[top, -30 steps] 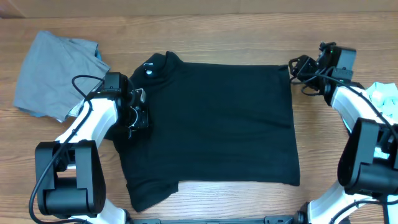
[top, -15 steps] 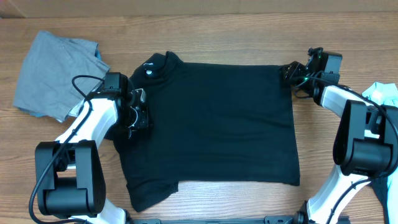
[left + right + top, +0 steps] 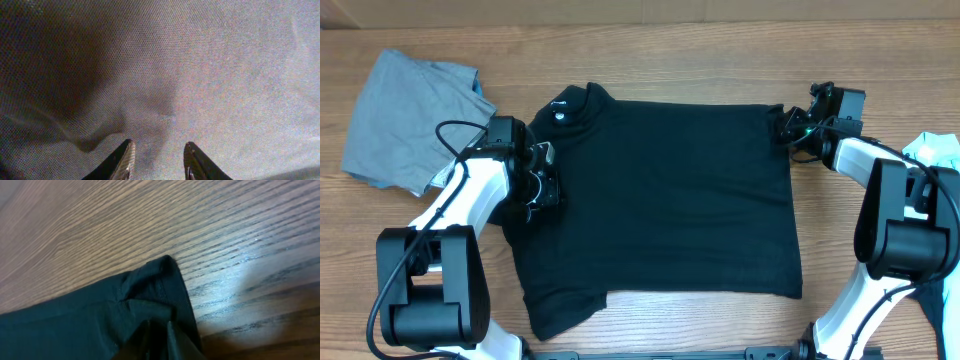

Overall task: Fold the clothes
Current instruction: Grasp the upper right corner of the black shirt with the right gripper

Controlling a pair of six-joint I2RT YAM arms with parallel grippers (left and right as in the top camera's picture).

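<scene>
The clothes are chiefly a black short-sleeved shirt (image 3: 660, 200) spread flat across the middle of the table, collar to the left. My left gripper (image 3: 542, 190) rests on its left part near the sleeve. In the left wrist view the black cloth (image 3: 165, 75) fills the frame and that gripper (image 3: 157, 150) stands open, fingers apart on the fabric. My right gripper (image 3: 788, 126) is at the shirt's far right corner. In the right wrist view its fingers (image 3: 158, 326) are pinched together on the bunched corner of the shirt (image 3: 150, 287).
A grey garment (image 3: 405, 115) lies crumpled at the far left, with a bit of light blue under it. Another light-blue piece (image 3: 935, 150) shows at the right edge behind my right arm. Bare wooden table (image 3: 670, 60) runs along the back.
My right gripper has moved left onto the shirt's far right corner and closed on it. The left gripper and the shirt have stayed put.
</scene>
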